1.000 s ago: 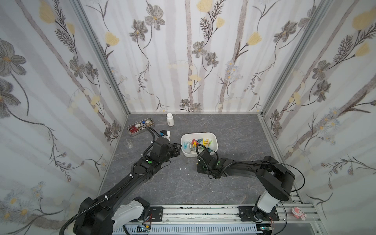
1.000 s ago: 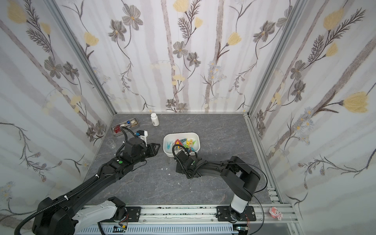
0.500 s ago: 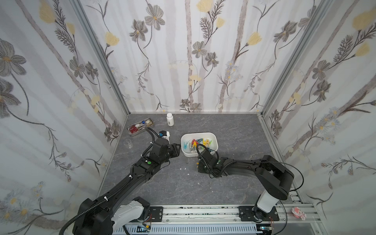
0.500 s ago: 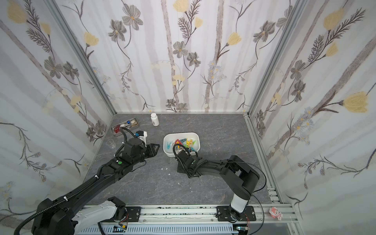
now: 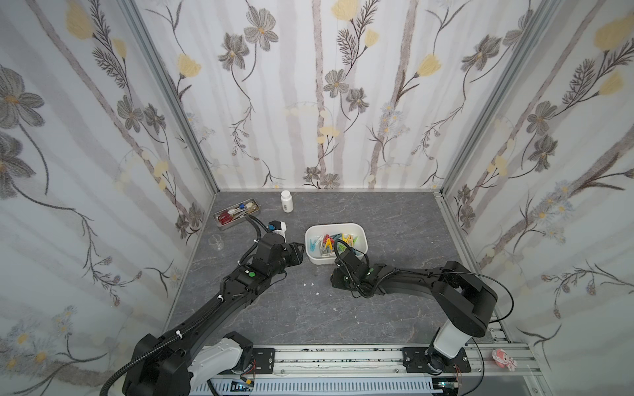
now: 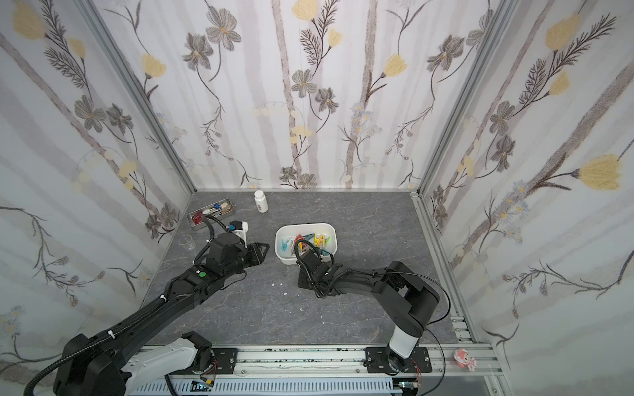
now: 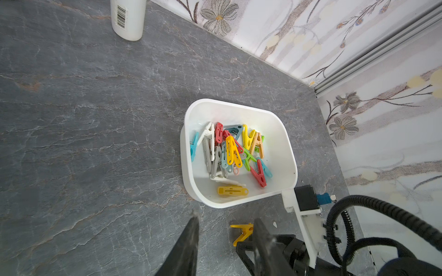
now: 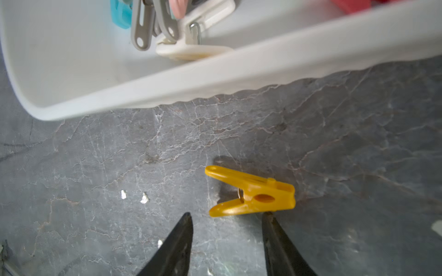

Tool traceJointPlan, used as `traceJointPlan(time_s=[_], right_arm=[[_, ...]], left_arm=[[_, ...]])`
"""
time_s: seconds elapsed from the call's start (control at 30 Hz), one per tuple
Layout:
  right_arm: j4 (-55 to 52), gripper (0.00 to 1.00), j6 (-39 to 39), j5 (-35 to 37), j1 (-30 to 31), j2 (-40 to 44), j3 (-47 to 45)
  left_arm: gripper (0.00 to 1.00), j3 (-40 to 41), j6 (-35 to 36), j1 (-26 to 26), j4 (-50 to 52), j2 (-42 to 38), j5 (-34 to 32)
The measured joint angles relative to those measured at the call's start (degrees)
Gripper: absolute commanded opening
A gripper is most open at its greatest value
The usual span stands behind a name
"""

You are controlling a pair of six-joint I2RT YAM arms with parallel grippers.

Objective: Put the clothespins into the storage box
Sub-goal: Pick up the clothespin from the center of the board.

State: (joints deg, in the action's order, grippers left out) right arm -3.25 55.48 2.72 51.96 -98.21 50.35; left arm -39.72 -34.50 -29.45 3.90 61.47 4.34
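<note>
The white storage box point(image 5: 318, 261) point(image 6: 280, 240) point(image 7: 283, 148) point(image 8: 239, 71) stands mid-table and holds several coloured clothespins point(image 5: 328, 241) point(image 6: 305, 240) point(image 7: 232, 150). One yellow clothespin point(image 8: 253, 193) point(image 7: 242, 233) lies on the table just outside the box's near wall. My right gripper point(image 8: 227, 214) point(image 5: 335, 274) point(image 6: 302, 279) is open; its fingertips sit just in front of that pin, one of them almost touching it. To the left of the box my left gripper point(image 7: 226, 216) point(image 5: 302, 252) point(image 6: 266, 248) hangs open with nothing in it. In both top views the right gripper hides the yellow pin.
A grey metal tray of tools point(image 5: 236, 214) sits at the back left, with a white bottle point(image 5: 286, 201) beside it. A small clear beaker point(image 5: 216, 241) stands near the left wall. White crumbs point(image 5: 310, 284) lie on the table between the two arms.
My right gripper's jaws stand wider apart than before. Both arms have barely shifted.
</note>
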Motion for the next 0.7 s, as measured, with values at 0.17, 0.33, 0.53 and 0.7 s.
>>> traceJointPlan(time_s=[0.17,0.33,0.53,0.7], right_arm=[[0.04,0.45,1.38,1.11,-0.04,-0.35,0.02],[1.95,0.44,3.43,2.58,-0.07,-0.24,-1.09],[2.93,0.39,4.04,4.83,0.11,-1.01,-1.01],[1.36,0.33,3.56,6.38,0.46,-1.22,-0.35]], left_arm=[[0.38,0.61,0.0,0.24,0.0,-0.57,0.0],[0.38,1.4,0.0,0.42,-0.15,-1.31,0.13],[0.38,1.97,0.0,0.52,-0.15,-2.1,0.24],[0.39,2.14,0.04,0.52,-0.11,-2.91,0.22]])
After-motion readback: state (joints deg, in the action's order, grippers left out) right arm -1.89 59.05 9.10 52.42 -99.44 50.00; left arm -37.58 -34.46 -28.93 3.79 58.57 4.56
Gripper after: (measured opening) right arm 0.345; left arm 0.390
